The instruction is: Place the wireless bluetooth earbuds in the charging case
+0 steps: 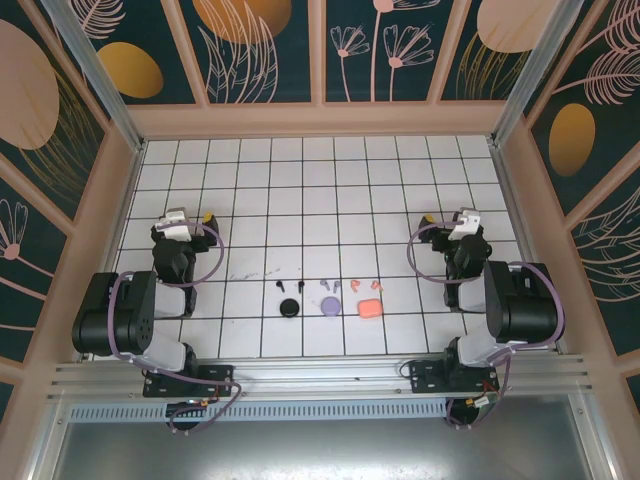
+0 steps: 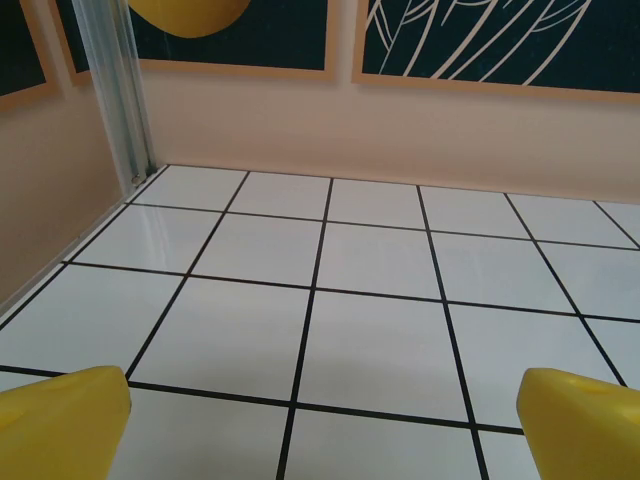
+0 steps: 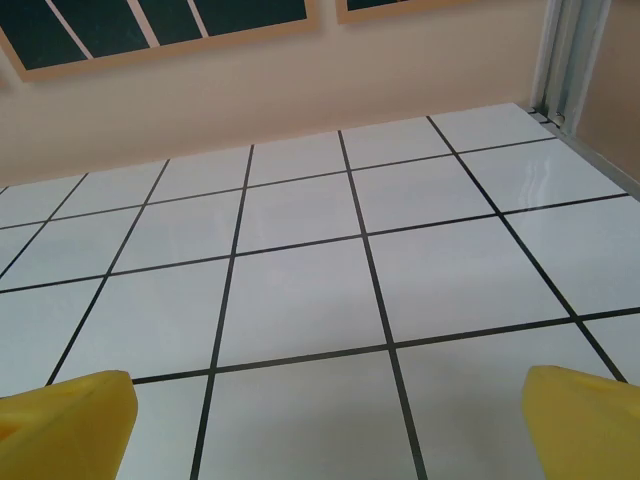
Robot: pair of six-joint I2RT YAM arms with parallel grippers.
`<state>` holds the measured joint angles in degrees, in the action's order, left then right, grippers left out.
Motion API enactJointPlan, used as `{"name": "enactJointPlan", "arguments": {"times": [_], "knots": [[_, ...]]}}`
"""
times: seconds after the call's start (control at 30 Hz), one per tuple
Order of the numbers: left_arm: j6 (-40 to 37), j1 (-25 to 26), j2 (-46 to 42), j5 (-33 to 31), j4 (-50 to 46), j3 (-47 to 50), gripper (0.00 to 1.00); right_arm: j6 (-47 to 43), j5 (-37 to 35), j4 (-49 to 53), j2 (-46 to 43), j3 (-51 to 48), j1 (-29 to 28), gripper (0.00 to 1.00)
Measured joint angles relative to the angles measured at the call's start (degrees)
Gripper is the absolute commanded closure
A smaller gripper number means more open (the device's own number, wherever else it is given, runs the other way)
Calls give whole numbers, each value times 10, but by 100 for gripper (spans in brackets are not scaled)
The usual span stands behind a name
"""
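The earbuds lie in a row on the white grid table near the front middle: a black pair (image 1: 277, 287), a lilac pair (image 1: 323, 286) and a salmon-pink pair (image 1: 356, 287). Just in front of them sit a black charging case (image 1: 290, 307), a lilac one (image 1: 329, 306) and a salmon-pink one (image 1: 368, 308). My left gripper (image 1: 185, 214) rests far to the left of them, open and empty. On the far right my right gripper (image 1: 452, 219) is likewise open and empty. Both wrist views look over bare tiles between wide-apart yellow fingertips (image 2: 60, 420) (image 3: 65, 415).
Peach walls with dark floral panels enclose the table (image 1: 300, 190) on three sides. Metal corner posts (image 2: 120, 90) (image 3: 570, 55) stand at the back corners. Both arm bases sit on the front rail (image 1: 320, 375). Bare tiles stretch from the earbuds to the back wall.
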<state>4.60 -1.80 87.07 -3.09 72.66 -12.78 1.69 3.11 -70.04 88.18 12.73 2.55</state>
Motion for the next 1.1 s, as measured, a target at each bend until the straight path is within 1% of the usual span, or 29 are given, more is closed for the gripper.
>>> {"name": "enactJointPlan", "arguments": {"times": [1.0,1.1], "knots": [[0,0,0,0,-8,-3,1,-3,0,0,0,0,0,1],[0,3,0,0,-9,-5,3,-3,0,0,0,1,2,1]]}}
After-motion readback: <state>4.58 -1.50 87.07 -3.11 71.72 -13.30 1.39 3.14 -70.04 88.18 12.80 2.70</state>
